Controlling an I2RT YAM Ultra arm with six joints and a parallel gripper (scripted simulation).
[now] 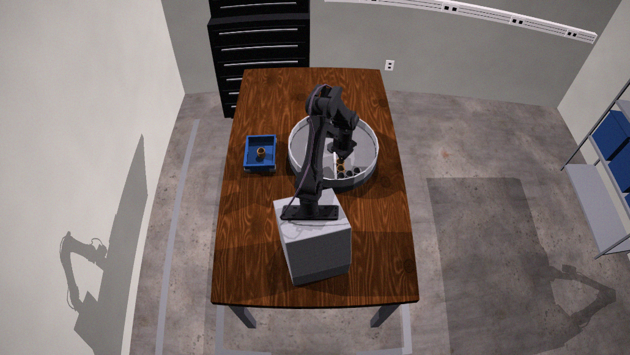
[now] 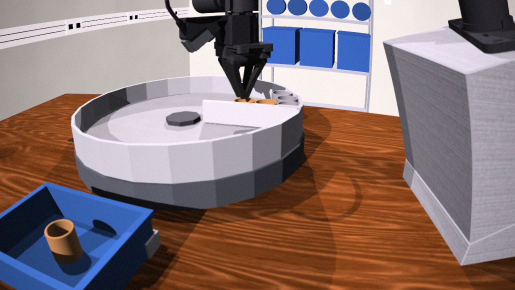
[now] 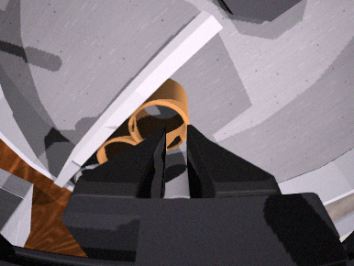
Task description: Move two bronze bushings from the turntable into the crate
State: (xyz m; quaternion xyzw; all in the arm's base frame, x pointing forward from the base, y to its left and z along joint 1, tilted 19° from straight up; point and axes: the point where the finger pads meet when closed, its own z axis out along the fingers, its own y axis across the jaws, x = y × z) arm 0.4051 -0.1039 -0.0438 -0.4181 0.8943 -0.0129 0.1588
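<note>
crate [image 2: 118,230] – one bronze bushing [image 2: 64,240], turntable [image 2: 180,158] – more
</note>
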